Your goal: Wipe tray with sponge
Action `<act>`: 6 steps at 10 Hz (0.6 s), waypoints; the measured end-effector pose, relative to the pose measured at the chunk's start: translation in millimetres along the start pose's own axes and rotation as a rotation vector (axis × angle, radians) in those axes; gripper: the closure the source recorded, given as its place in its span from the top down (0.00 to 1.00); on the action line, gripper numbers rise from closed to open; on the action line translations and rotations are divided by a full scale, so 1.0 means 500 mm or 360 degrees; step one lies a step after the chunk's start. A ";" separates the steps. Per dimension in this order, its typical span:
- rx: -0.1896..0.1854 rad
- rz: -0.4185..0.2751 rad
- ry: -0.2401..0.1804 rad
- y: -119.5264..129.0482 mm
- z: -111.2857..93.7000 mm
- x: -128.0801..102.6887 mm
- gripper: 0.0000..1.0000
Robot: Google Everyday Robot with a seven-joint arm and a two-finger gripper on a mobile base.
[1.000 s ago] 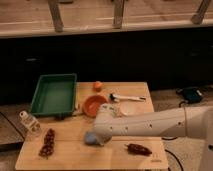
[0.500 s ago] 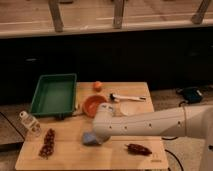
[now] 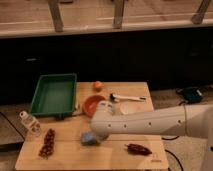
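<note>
The sponge (image 3: 89,139), blue-grey, is near the front edge of the wooden table (image 3: 115,155), well apart from the green tray (image 3: 41,96), which sits at the back left corner with its bottom bare. The gripper (image 3: 95,134) is down at the sponge's right edge, mostly hidden behind the white arm's (image 3: 150,122) rounded end, so whether it is spread or pinching the sponge cannot be told. An orange bowl (image 3: 93,105) is partly covered by the arm. A dark red chilli (image 3: 137,149) lies front right. A small bottle (image 3: 30,121) stands at the left edge; any label is unreadable.
</note>
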 end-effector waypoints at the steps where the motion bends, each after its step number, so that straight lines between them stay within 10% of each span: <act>1: 0.0010 0.0001 0.0000 -0.003 -0.009 0.000 0.18; 6: -0.0001 0.0001 -0.0028 -0.007 -0.007 0.004 0.62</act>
